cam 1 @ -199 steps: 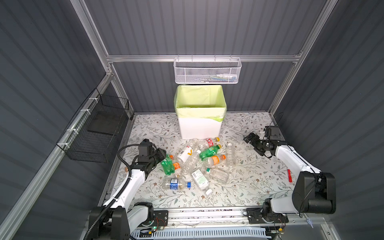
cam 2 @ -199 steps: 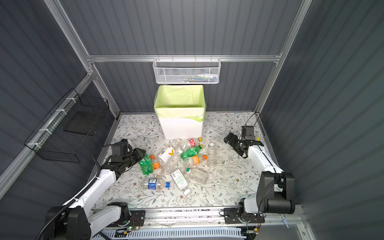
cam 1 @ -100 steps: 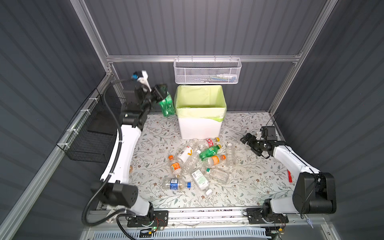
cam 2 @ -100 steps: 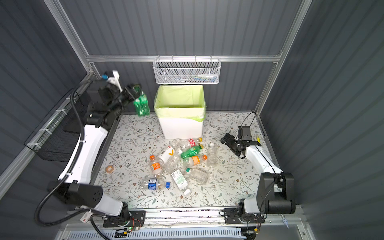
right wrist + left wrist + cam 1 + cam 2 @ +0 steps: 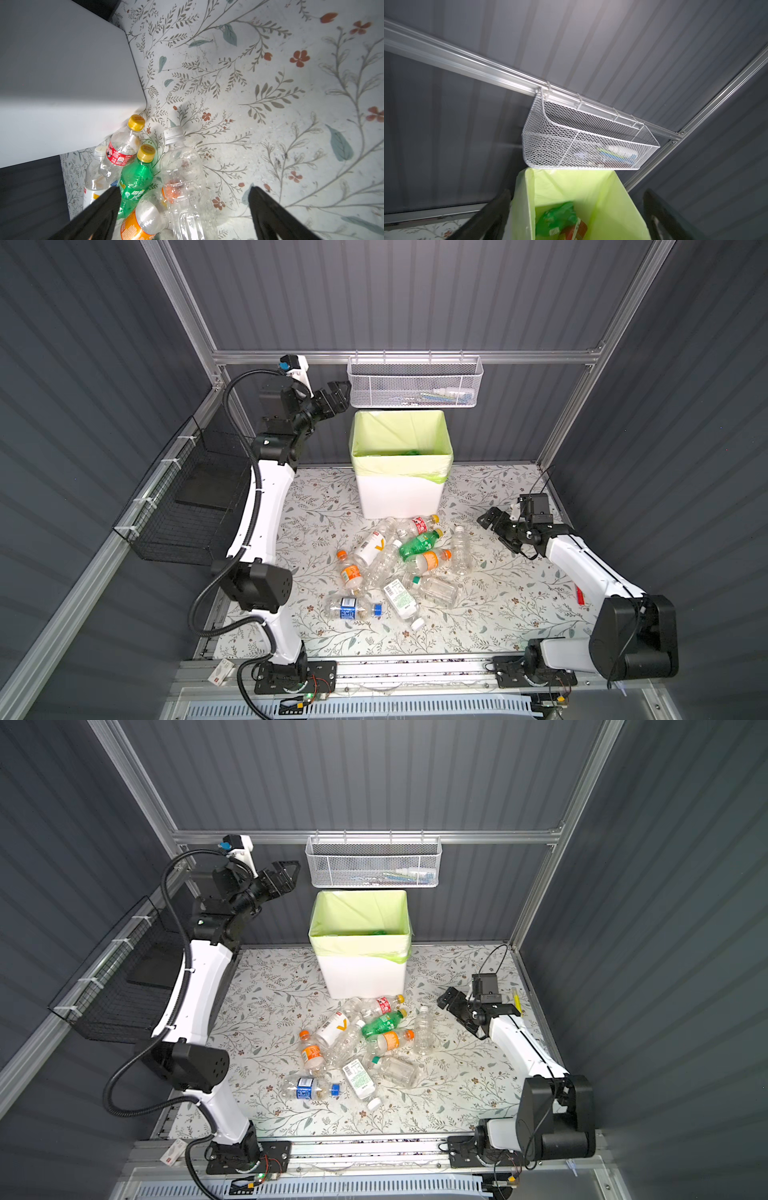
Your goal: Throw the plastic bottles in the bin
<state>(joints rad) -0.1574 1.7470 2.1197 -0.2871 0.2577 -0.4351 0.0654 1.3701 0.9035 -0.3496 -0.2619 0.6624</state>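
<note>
- Now the left gripper [image 5: 335, 394] hangs high beside the left rim of the bin [image 5: 400, 494], just below the white mesh basket [image 5: 415, 383]. Its jaws are spread wide with nothing between them.
- Half a second ago it held a green bottle at about this height. A second ago it was down at the pile, clenched on that bottle.
- In the left wrist view the green bottle [image 5: 555, 216] lies at the bottom of the lined bin, against something red-labelled.
- So one more bottle is binned and the left arm is free to go back down.
- About eleven plastic bottles [image 5: 399, 562] remain heaped on the floral table [image 5: 503, 605] in front of the bin, among them a second green one [image 5: 419, 541].
- The right gripper [image 5: 494, 530] sits low just right of the heap, fingers released and empty, and has edged slightly toward it.
- Its wrist view frames the white-capped clear bottle [image 5: 182, 172] between the open fingers, which looks like its likely next pick.
</note>
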